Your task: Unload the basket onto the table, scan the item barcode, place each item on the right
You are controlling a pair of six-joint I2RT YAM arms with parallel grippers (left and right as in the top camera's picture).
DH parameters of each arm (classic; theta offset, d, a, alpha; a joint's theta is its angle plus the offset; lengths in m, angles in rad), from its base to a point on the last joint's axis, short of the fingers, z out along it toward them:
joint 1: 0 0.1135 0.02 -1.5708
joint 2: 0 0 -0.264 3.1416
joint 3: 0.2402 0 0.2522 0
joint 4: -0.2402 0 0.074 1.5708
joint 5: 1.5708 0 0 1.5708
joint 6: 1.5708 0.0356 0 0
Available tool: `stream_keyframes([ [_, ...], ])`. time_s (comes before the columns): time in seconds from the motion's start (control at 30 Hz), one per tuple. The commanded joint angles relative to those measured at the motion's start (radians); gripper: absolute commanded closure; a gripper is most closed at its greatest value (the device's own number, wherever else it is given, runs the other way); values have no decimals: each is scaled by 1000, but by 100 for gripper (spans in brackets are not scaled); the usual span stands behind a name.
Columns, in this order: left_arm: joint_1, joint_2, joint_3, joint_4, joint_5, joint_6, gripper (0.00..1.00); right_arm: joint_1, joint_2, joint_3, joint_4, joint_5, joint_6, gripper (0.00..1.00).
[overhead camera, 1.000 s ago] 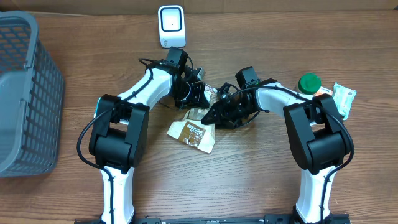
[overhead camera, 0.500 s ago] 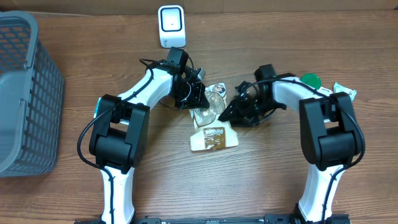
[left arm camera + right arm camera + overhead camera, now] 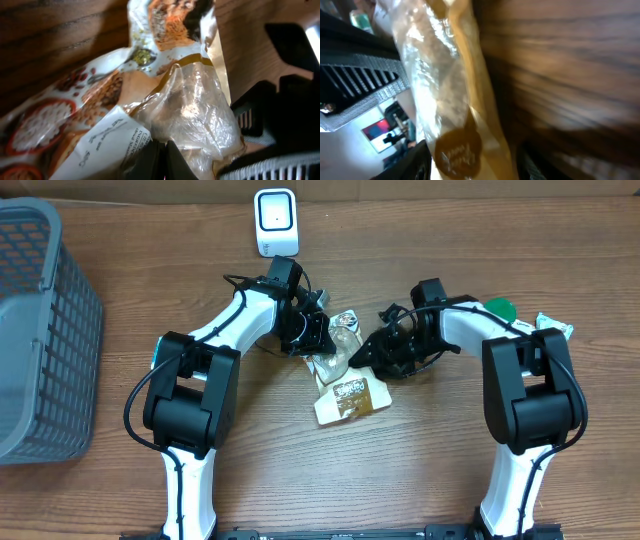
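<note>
While left pincer point(image 3: 161, 160) grips one pouch point(image 3: 350, 395), one scanner point(image 3: 275, 220).

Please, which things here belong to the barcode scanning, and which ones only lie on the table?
For the job: snack packet, pinched by the left hand; white scanner; right hand, open around the packet.
Lying about: grey basket; green-capped bottle; white wrapper.
</note>
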Motion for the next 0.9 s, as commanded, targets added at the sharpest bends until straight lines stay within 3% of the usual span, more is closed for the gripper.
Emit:
stream_keyframes([
  [0.0, 5, 60, -14, -11, -96, -14, 96, 31, 15, -55, 43, 54, 89, 47],
  [0.1, 5, 60, -14, -11, -96, -14, 96, 50, 15, -68, 106, 47, 146, 48],
  [0.3, 5, 60, -14, -14, -105, -20, 96, 53, 15, -69, 134, 64, 158, 72],
  [0.47, 11, 48, 2, -23, -114, -5, 96, 43, 15, -68, 124, 77, 116, 83],
  [0.73, 112, -88, 273, -289, -141, 71, 95, 42, 0, 18, -43, 129, -62, 85],
  [0.87, 195, -159, 440, -452, -155, 103, 91, 42, -35, 92, -155, 201, -110, 91],
])
